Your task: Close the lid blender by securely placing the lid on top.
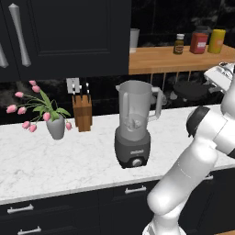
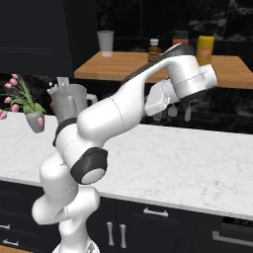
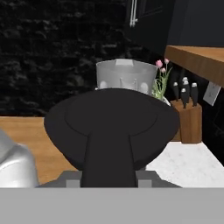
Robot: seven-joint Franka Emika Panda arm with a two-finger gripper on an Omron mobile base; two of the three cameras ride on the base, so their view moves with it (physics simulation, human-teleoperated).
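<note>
**Lid held level, well short of open jar**

Left base view: the tall clear plastic blender (image 1: 134, 123) stands uncovered on the white marble counter (image 1: 59, 156), far from the hand (image 1: 202, 89).

Right base view: the hand (image 2: 170, 103) hangs high over the counter.

Hand view: the flat round black lid (image 3: 111, 124), gripped by its tab, is carried level, apparently ready for seating; the jar lies beyond.
</note>
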